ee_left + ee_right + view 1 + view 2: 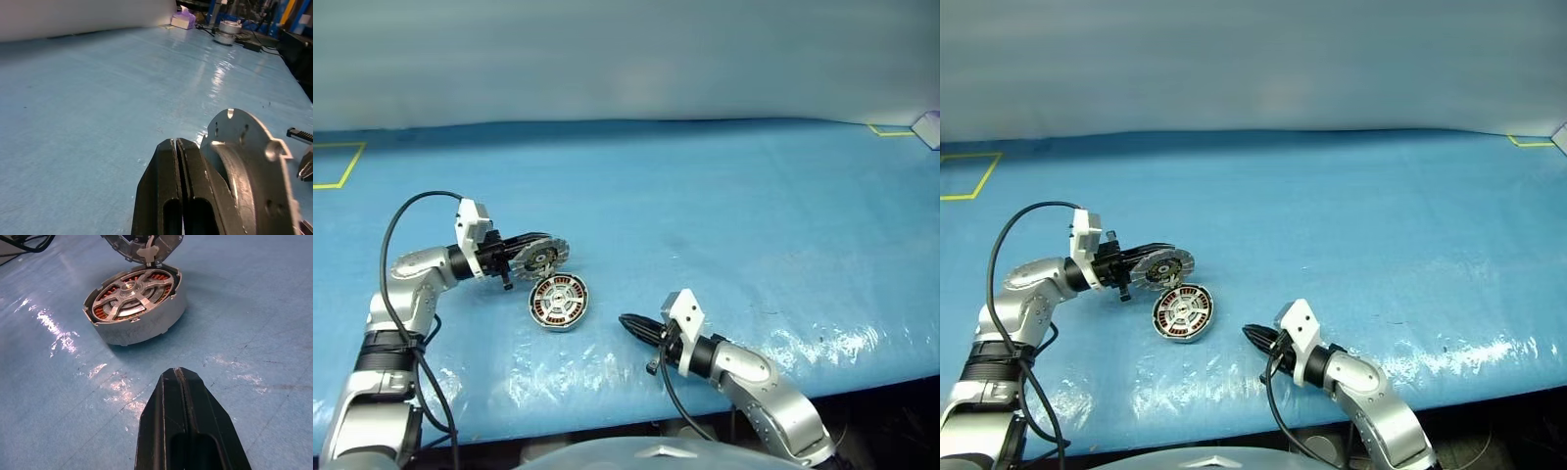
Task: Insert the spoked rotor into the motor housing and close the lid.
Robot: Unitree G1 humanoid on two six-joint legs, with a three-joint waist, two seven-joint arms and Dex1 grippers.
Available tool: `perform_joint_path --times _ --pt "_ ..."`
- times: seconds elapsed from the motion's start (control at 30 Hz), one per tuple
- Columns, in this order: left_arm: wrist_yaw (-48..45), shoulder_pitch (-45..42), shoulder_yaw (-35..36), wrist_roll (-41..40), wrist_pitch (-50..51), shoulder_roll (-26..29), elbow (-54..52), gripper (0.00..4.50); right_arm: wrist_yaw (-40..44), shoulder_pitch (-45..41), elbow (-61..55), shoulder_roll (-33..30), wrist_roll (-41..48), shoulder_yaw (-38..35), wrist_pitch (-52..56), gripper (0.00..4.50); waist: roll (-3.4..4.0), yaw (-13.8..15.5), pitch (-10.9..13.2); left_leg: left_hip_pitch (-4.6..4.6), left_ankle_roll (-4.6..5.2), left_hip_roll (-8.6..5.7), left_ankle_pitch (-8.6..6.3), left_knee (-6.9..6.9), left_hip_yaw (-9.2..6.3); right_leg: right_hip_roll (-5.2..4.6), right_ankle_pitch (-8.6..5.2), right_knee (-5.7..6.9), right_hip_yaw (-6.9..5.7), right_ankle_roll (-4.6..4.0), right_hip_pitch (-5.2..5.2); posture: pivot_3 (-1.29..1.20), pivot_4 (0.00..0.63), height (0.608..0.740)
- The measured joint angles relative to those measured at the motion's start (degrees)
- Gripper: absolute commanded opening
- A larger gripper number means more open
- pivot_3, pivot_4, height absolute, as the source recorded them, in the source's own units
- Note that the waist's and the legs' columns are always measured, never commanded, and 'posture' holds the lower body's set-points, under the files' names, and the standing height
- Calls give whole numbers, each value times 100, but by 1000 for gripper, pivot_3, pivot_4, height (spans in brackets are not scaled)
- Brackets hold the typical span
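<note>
One blue sheet (724,225) covers tabletop, pale wall behind, prob. yellow tape (337,166).

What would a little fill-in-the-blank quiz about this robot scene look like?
1. The rotor already sits inside the ____.
2. The lid stands tilted up, not yet ____.
3. The left gripper rests against the ____.
4. The table cover is ____ in colour.

Missing words: housing; closed; lid; blue
</note>
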Motion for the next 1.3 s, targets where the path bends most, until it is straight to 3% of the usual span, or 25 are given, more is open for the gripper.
perform_joint_path --times 0.63,0.97,1.27,1.3 --pt "-220 946 -261 -57 616 -71 -1120 76 -226 -117 169 141 -70 2 -9 0 0 8 0 1 0 0 0 0 -1 -1 -1 1 2 -1 0 0 150 740" --pt "62 1137 -243 48 357 -180 -1129 76 -548 -302 122 328 -67 -136 -15 0 1 40 -1 2 0 0 0 3 1 -1 -1 3 3 -2 1 0 150 740" --pt "424 1592 171 -190 307 -220 -1722 76 -1125 -1279 -695 727 218 -392 835 0 5 22 0 1 0 2 0 2 -4 -2 0 4 2 -2 -2 0 150 740" --pt "500 1638 266 -262 297 -240 -1868 28 -1157 -1381 -759 721 217 -361 970 177 4 40 0 0 0 1 0 2 -8 -1 0 4 -1 -2 -1 0 150 740"
